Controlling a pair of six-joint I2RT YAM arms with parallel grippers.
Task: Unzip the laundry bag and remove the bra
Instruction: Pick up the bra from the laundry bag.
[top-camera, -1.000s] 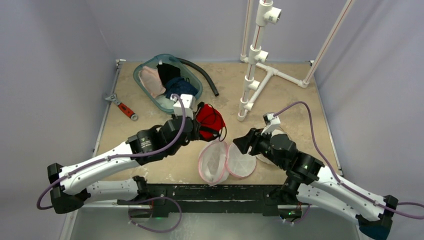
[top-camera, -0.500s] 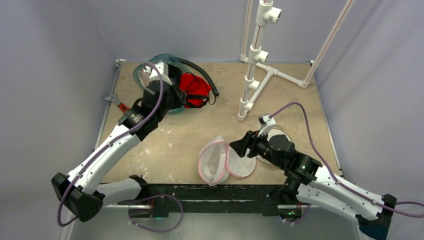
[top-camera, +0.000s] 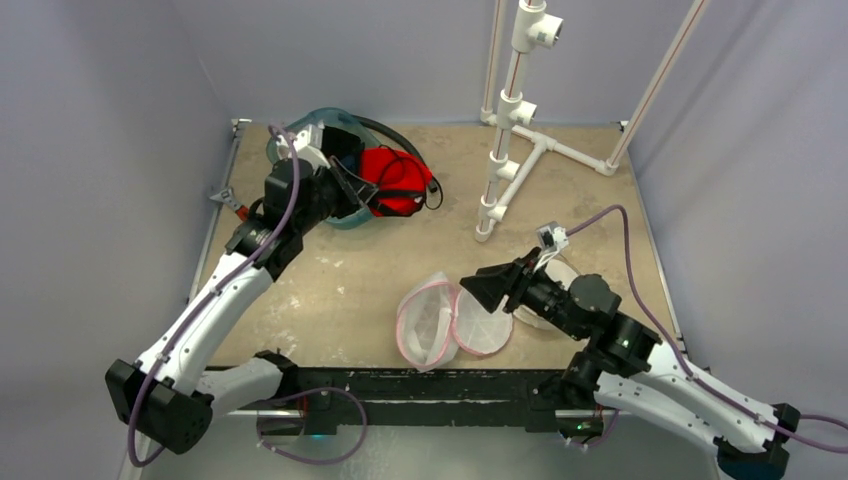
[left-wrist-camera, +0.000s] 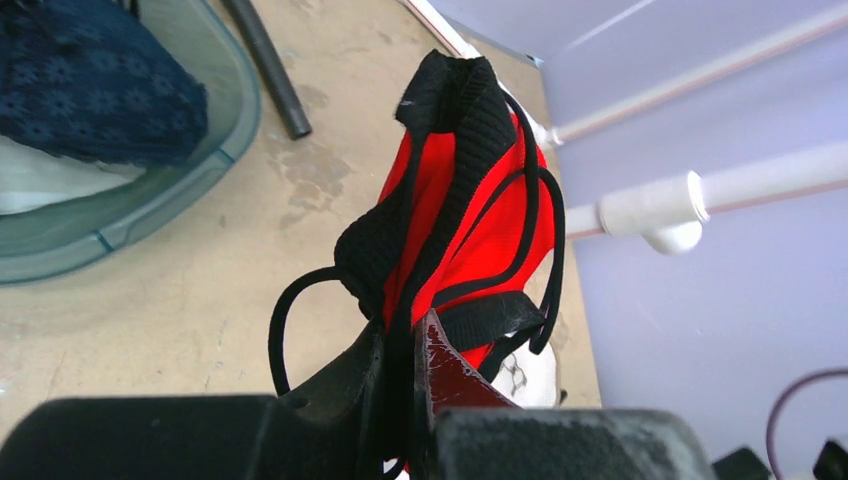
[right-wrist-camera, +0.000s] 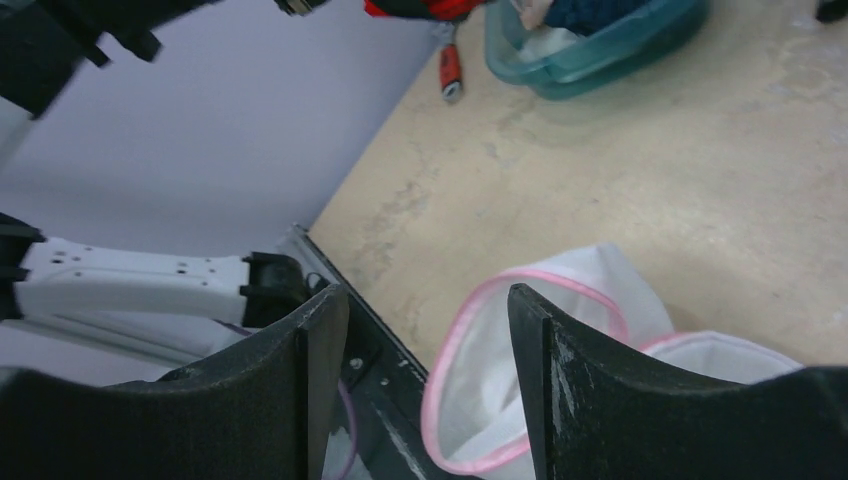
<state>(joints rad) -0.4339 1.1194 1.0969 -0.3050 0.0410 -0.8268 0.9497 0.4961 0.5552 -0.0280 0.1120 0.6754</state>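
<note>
Bra, red with black trim and straps, hangs clear of the surface at the far left, just right of the teal tub. Fingers of the left gripper are clamped tight on its black band, and one loose strap loops out to the side. Nearer, in the middle, the laundry bag lies spread open in two white mesh halves edged in pink. The right gripper hovers over its right half, fingers wide apart and holding nothing. A dark blue garment lies inside the tub, and a black hose runs along its far right side. A red-handled wrench rests left of the tub. A white PVC pipe rack stands far, right of centre.
</note>
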